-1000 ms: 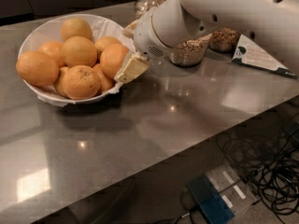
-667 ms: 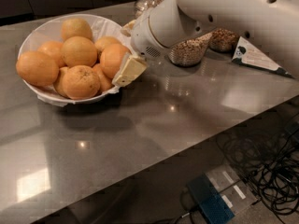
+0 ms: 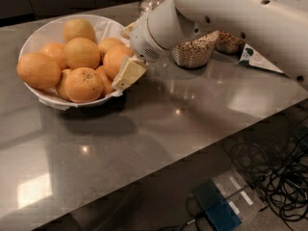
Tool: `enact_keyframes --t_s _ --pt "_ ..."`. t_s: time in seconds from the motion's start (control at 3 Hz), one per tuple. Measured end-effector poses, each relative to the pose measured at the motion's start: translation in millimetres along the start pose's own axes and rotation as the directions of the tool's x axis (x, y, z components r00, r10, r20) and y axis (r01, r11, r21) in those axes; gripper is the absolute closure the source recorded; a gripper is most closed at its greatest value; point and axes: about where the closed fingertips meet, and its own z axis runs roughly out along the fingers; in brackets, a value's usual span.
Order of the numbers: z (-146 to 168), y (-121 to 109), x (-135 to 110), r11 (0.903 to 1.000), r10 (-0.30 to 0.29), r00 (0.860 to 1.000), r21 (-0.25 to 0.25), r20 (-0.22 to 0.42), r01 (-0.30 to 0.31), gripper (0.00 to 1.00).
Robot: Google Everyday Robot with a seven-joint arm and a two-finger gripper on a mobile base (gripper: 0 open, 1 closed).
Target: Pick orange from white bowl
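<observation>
Cream tool (image 3: 123, 57) beside round orange (image 3: 112, 59), perhaps touching.

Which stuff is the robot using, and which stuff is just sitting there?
For the job: oranges, white bowl, gripper at the bowl's right edge.
Just lying about: cereal jars, paper card, floor cables, blue box.

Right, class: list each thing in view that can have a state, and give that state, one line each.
white bowl, upright on the counter, full.
oranges, piled, all in the white bowl.
gripper, at the white bowl's right rim, among the oranges.
nearer glass jar, upright, part full.
cables, tangled.
</observation>
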Motion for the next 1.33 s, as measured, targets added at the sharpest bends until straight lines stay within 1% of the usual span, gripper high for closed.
enact_keyframes --t_s 0.33,0.67,1.0,1.33 --pt "8.1 -1.7 1.8 0.9999 0.007 1.0 -0.009 -0.001 -0.007 0.19" --pt "13.6 -2.8 7.1 0.9997 0.023 1.0 -0.011 -0.008 -0.023 0.25" --pt "16.8 -3.6 11.2 0.9993 0.036 0.999 -0.008 -0.015 -0.036 0.44" --pt "16.9 -3.6 11.2 0.9993 0.036 0.999 -0.008 -0.015 -0.036 0.68"
